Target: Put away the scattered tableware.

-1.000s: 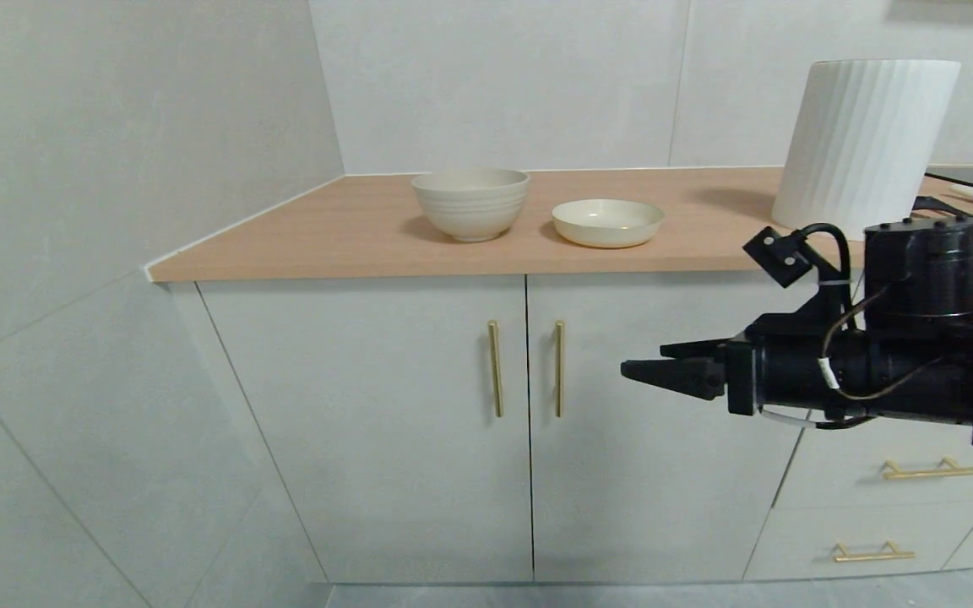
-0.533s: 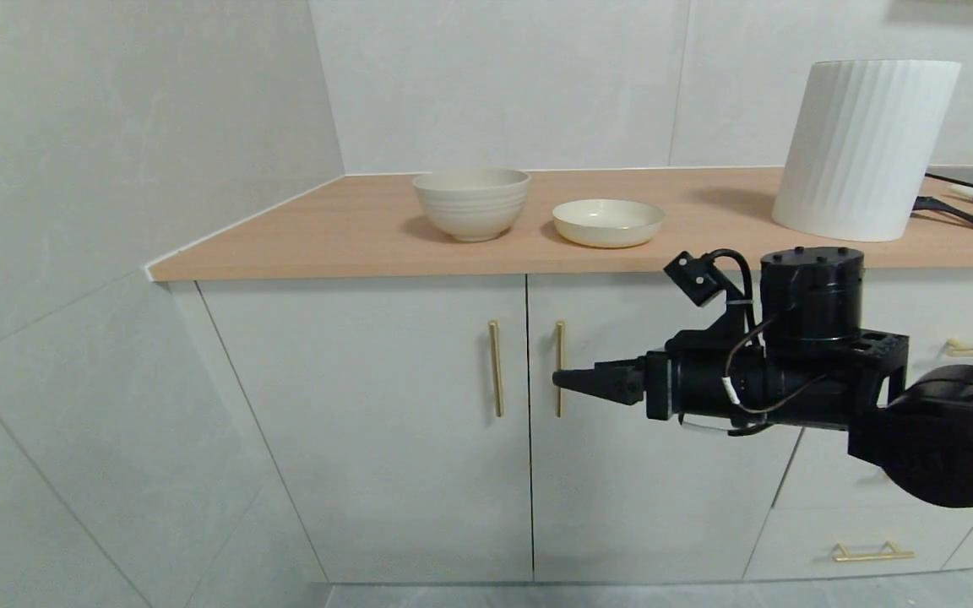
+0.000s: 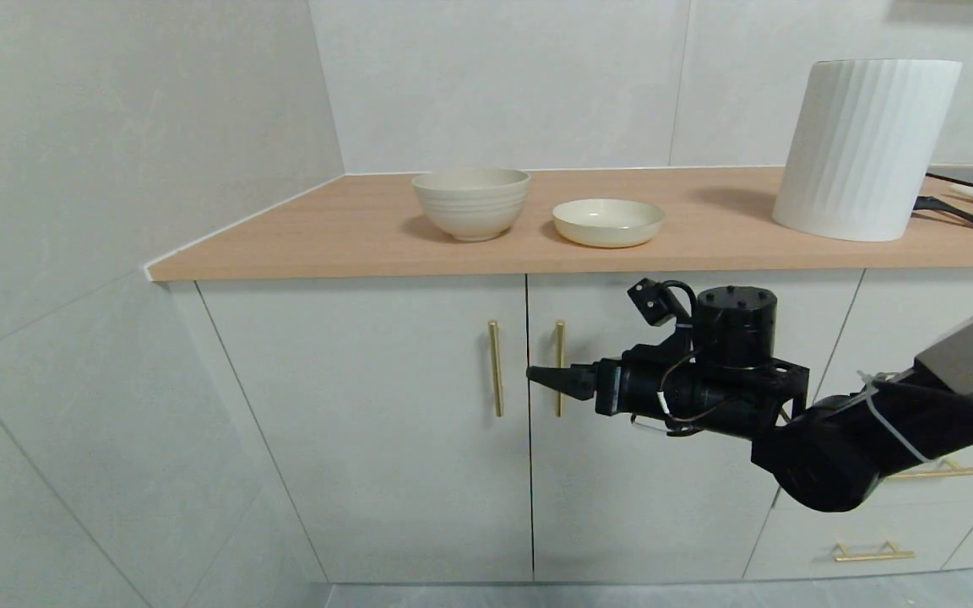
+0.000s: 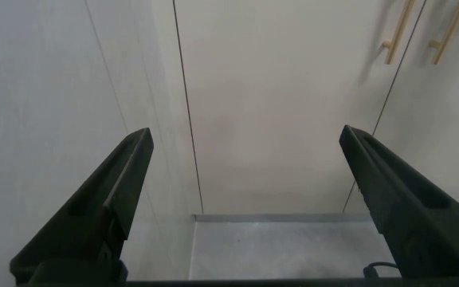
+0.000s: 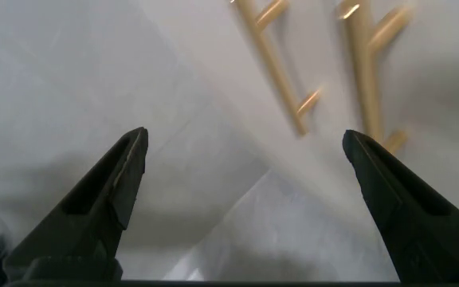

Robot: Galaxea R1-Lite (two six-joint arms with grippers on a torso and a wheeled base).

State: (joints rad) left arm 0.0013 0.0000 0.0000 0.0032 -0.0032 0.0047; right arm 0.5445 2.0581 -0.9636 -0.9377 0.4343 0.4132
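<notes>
A cream ribbed bowl (image 3: 470, 201) and a shallow cream dish (image 3: 608, 221) stand side by side on the wooden countertop (image 3: 351, 241). Below them are two white cabinet doors with upright brass handles (image 3: 560, 368). My right gripper (image 3: 541, 377) is level with those handles, its tips just in front of the right door's handle (image 5: 365, 72). In the right wrist view its fingers (image 5: 110, 199) stand wide open with nothing between them. My left gripper (image 4: 241, 199) is open too and points low at the cabinet front (image 4: 277, 119) and the floor.
A tall white ribbed cylinder (image 3: 867, 148) stands on the counter at the right, with dark utensils (image 3: 972, 207) beyond it. Drawers with brass pulls (image 3: 873, 553) sit right of the doors. A tiled wall (image 3: 73, 253) closes off the left side.
My right arm has moved left and in toward the cabinet, dropping slightly; its tips went from open space to the right door's handle. Bowl and dish have not moved.
</notes>
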